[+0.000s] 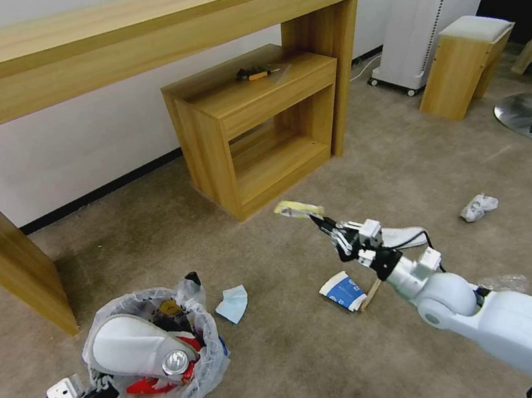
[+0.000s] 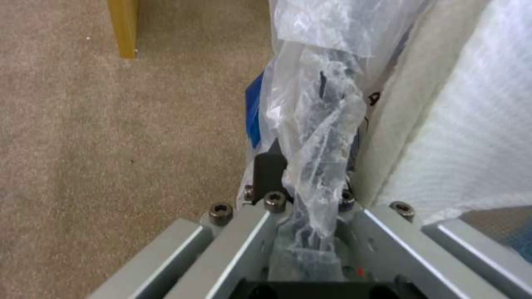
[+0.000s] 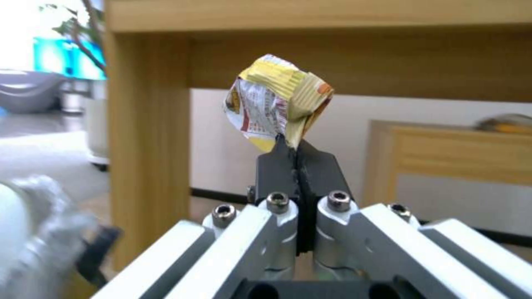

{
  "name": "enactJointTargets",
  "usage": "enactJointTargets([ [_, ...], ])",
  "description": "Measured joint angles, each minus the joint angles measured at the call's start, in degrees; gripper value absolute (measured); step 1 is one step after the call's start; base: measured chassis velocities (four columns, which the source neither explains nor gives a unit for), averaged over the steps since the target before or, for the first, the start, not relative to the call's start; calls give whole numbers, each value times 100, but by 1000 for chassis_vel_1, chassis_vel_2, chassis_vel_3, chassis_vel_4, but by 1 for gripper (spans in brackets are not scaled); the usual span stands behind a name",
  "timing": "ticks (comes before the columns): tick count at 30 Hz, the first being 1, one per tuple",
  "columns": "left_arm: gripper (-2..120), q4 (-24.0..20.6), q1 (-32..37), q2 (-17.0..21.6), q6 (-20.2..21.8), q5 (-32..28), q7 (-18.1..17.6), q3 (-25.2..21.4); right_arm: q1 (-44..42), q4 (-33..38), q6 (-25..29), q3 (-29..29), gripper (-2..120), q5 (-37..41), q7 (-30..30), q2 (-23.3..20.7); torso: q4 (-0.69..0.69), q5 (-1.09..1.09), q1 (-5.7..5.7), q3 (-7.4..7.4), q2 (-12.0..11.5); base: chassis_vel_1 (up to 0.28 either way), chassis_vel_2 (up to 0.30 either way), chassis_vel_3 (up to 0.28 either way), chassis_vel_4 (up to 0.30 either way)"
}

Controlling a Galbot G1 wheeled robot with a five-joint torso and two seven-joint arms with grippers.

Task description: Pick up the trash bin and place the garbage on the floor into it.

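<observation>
Head view: right end effector [image 1: 318,219] is raised over the floor [image 1: 293,369], out in front of the low wooden shelf unit [image 1: 254,127], its fingers pinched together on a crumpled yellow wrapper [image 1: 297,208]. Right wrist view confirms the grip: black pads [image 3: 280,160] meet on the lower corner of the wrapper [image 3: 275,101], and the rest of it stands free above them.

Trash bin [image 1: 155,351] sits low and to the robot's left of that wrapper, well apart from it. Left end effector [image 1: 98,395] is clamped on the near rim of the bin's plastic liner. Left wrist view shows the crinkled liner [image 2: 316,124] caught between the fingers [image 2: 269,170]. Bin mouth faces up and slightly toward the robot. It already holds a white slipper [image 1: 131,345], a crushed can [image 1: 175,361] and red wrappers [image 1: 154,383].

Key relation: bin lies left of and below the held wrapper, so the gap has to close sideways across the body. Judgement: step in hand is carrying the wrapper to the bin. The slipper fills much of the mouth, so the open area for a drop is small.

Remaining on the floor: pale tissue [image 1: 232,304] just beside the bin, paper cup [image 1: 343,291] with a wooden stick [image 1: 370,295], white wad [image 1: 479,206], clear bottle [image 1: 505,283].
</observation>
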Motion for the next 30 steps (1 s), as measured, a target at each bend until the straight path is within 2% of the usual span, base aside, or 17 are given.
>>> enactJointTargets([
  [12, 0, 107, -64, 16, 5, 63, -10, 45, 1034, 969, -356, -1166, 0, 338, 160, 314, 0, -1, 0, 0, 0, 0, 0, 0, 0],
  [22, 0, 129, -108, -61, 13, 80, -14, 47, 1472, 1163, -427, -2128, 0, 363, 205, 618, 0, -1, 0, 0, 0, 0, 0, 0, 0],
  [24, 0, 126, -108, -64, 13, 81, -15, 47, 1479, 1163, -427, -2140, 0, 364, 205, 623, 0, -1, 0, 0, 0, 0, 0, 0, 0],
  [27, 0, 76, -112, -109, 16, 84, -14, 31, 1742, 1123, -397, -2606, 0, 367, 156, 805, -1, 0, 0, 0, 0, 0, 0, 0, 0],
  [30, 0, 72, -111, -126, 17, 85, -15, 14, 1821, 1061, -370, -2811, 0, 362, 128, 890, 0, -1, 0, 0, 0, 0, 0, 0, 0],
])
